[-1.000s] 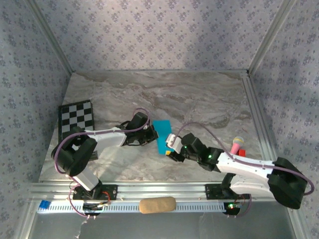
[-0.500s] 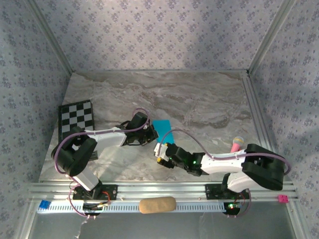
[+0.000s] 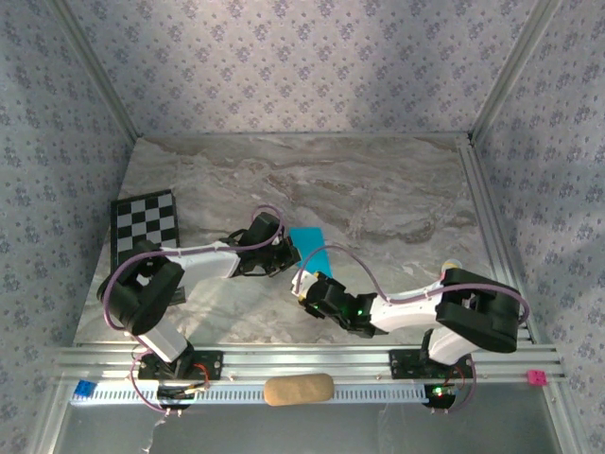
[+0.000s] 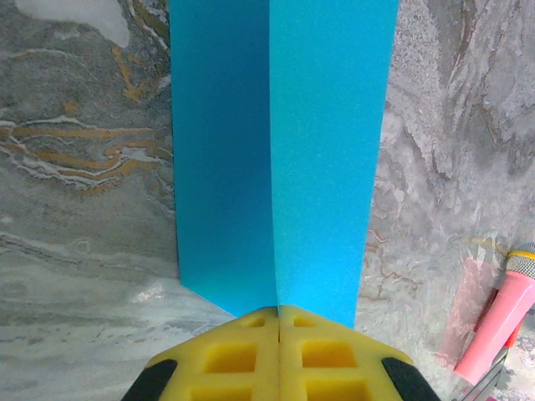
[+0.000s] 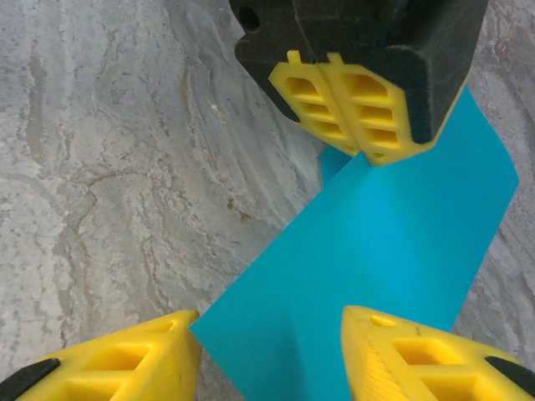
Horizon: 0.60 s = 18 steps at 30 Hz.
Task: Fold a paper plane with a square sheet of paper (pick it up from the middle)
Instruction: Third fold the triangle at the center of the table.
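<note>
Evidently the left gripper [image 4: 278, 324] clamps tight on the centre crease of the square sheet of paper [image 4: 280, 159], mid-way across the table [image 3: 378, 189], steadying it so the right gripper [image 5: 272, 334], jaws apart and holding nothing, can straddle its near edge.

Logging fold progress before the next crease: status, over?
Left gripper shut on square sheet of paper at its crease. Right gripper open, straddling the free end. Pink stick lies apart.

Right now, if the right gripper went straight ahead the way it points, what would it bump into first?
The right gripper would probably meet the blue paper first; it lies between the open jaws. Beyond sits the left gripper, pinching the paper.
</note>
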### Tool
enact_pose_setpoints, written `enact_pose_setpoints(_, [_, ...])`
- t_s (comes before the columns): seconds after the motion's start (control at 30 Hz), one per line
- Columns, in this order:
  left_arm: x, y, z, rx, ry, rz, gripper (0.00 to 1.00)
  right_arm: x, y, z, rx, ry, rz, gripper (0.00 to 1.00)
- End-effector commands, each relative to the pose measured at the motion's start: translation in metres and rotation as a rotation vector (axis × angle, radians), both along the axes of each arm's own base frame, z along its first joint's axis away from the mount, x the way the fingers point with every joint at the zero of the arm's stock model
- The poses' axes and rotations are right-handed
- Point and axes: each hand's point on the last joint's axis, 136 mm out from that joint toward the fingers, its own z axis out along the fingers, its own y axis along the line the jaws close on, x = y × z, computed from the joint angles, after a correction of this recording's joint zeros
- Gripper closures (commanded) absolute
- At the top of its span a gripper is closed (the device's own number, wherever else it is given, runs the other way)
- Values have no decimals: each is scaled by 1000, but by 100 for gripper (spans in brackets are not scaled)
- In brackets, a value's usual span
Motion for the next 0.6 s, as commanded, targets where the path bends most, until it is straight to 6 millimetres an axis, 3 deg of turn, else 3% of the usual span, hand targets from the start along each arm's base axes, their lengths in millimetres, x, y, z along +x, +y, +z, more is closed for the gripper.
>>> enact_pose_setpoints(0.0, [8,-9,16,-43,-26,1,100,4,11,9,54,-13,-25,51])
enact_pose_setpoints(0.1, [7,-9,15,-42,-22,-2,100,6,14,10,61,-17,-32,51])
enact_pose_setpoints(0.37, [7,-7,15,-36,-22,3,100,10,10,11,70,-32,-70,72])
enact_pose_setpoints(0.57, [8,-3,14,-24,-26,17,99,10,7,11,87,-20,-77,79])
